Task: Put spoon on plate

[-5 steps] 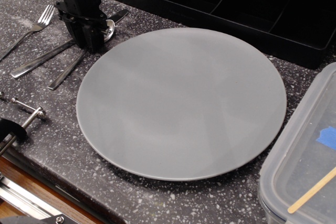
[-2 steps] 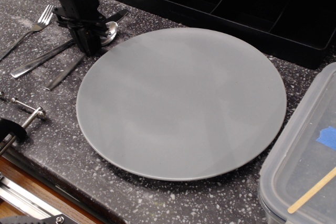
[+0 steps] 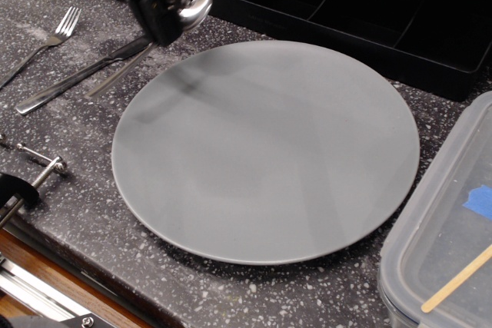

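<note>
Gripper (image 3: pixel 163 21) clamped on spoon (image 3: pixel 192 10), spoon raised off counter, handle slanting down-left, beside grey plate (image 3: pixel 265 151)

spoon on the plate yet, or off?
Off. The spoon is held in the gripper, its bowl raised beyond the far-left rim of the plate, which is bare.

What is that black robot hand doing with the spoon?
The gripper is shut on the spoon and holds it in the air, tilted, with the bowl up and the handle pointing down to the left. It is by the far left edge of the plate, which has nothing on it yet. A knife and a fork lie on the counter.
</note>
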Available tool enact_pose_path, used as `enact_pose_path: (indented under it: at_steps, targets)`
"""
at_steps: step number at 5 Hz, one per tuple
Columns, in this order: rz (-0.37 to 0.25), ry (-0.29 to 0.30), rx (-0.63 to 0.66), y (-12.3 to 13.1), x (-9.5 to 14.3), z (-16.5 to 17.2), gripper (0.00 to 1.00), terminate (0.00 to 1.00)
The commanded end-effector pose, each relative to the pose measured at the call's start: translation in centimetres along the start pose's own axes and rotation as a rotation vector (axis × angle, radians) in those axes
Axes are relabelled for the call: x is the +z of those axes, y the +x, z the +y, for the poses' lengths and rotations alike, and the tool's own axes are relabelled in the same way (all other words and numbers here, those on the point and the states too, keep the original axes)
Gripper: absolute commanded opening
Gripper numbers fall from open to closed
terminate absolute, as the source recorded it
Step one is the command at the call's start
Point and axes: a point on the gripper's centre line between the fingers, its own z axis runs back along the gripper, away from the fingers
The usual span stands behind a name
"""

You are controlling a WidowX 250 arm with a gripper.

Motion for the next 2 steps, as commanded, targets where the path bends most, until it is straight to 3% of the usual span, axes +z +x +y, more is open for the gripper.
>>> enact_pose_path:
  at_steps: [1,2]
  targets:
    - [-0.025,0.002,-0.008,0.5,0.7,-5.4,0.0,0.0]
    - [-0.026,0.028,0.082,0.8,-1.9,-7.0,0.0,0.0]
